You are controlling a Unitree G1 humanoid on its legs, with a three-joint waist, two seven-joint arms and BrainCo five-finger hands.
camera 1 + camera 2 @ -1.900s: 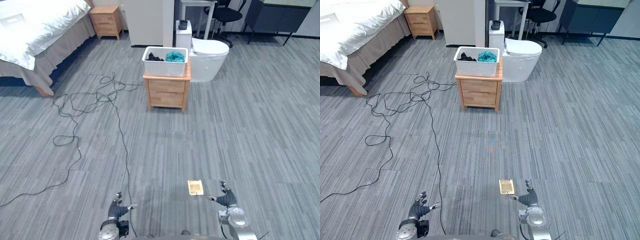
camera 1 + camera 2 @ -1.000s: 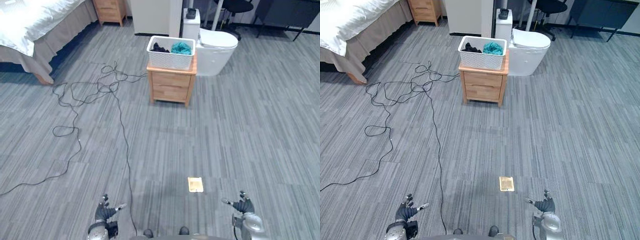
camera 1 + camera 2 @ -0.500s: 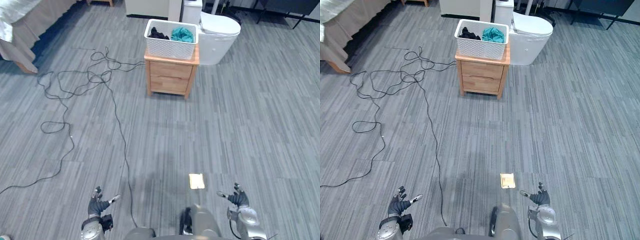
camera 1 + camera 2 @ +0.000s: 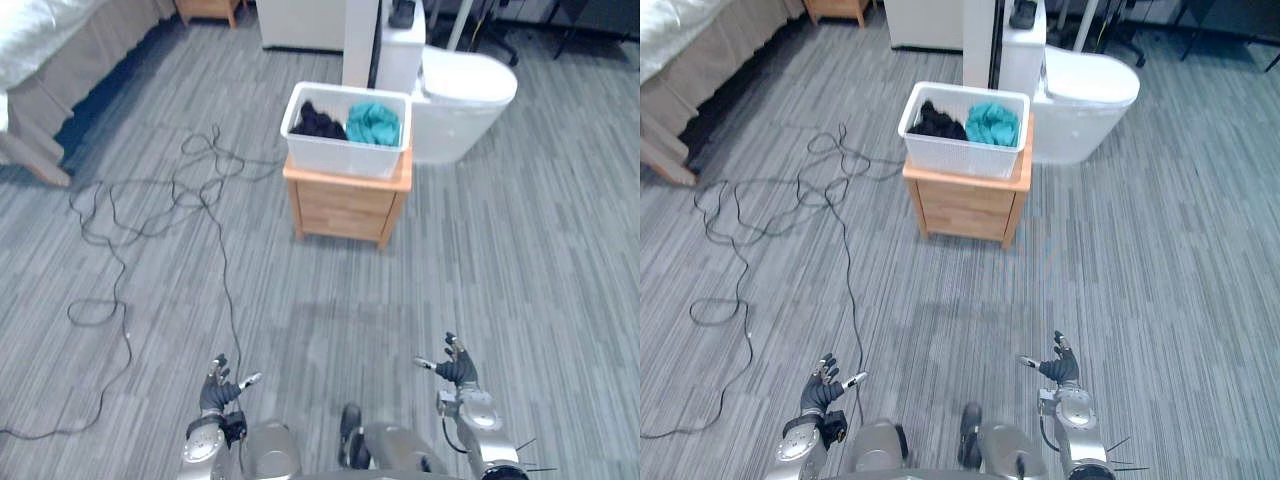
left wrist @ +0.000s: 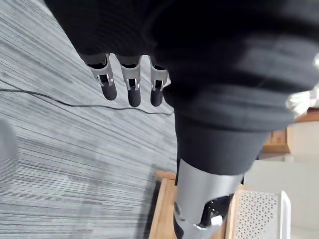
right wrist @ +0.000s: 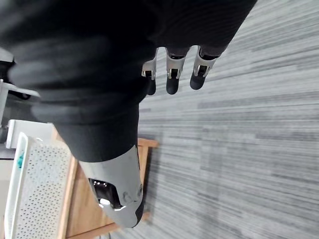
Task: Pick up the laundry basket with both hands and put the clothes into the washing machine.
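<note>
laundry basket [image 4: 345, 156] on wooden nightstand [image 4: 344, 210], left robot hand [image 4: 215, 394] and right robot hand [image 4: 457, 371] both spread, empty

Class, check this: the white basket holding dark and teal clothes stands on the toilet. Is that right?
No. The basket stands on the wooden nightstand, beside the toilet, as the left eye view shows.
</note>
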